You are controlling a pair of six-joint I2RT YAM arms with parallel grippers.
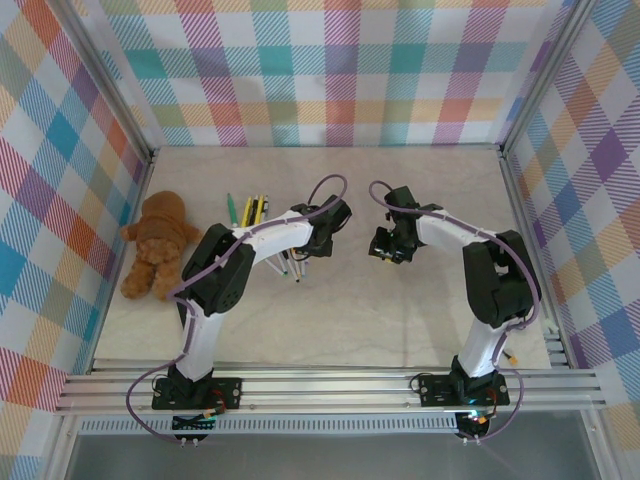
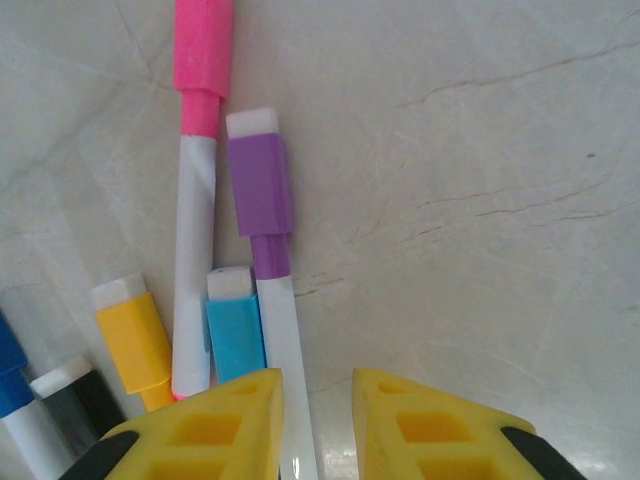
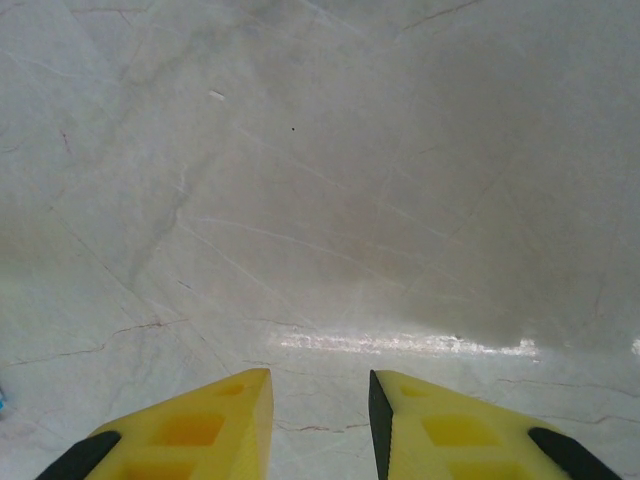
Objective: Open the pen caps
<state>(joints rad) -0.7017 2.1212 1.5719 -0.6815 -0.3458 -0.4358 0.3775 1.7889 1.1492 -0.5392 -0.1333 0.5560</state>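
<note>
Landmark: the teddy bear [image 1: 160,245] is taken as reference
Pen caps: the marker pens [image 1: 250,210] are laid just beside the teddy bear, on its side toward the table's middle, and every cap seen is on
Nearest target: the purple cap [image 2: 262,185] is found straight ahead of the left gripper [image 2: 316,378]
Long axis: the purple pen is laid along the claw's reach, cap at the far end, and its white barrel runs back into the gap against one finger
Neighbours: the pink cap [image 2: 203,50] and the blue cap [image 2: 235,335] lie alongside
Left claw: jaws narrowly parted, nothing judged clamped
Right claw: the right gripper [image 3: 320,378] is narrowly parted, empty, over bare table [image 3: 320,150], farther from the teddy bear
Nearer arm: left
</note>
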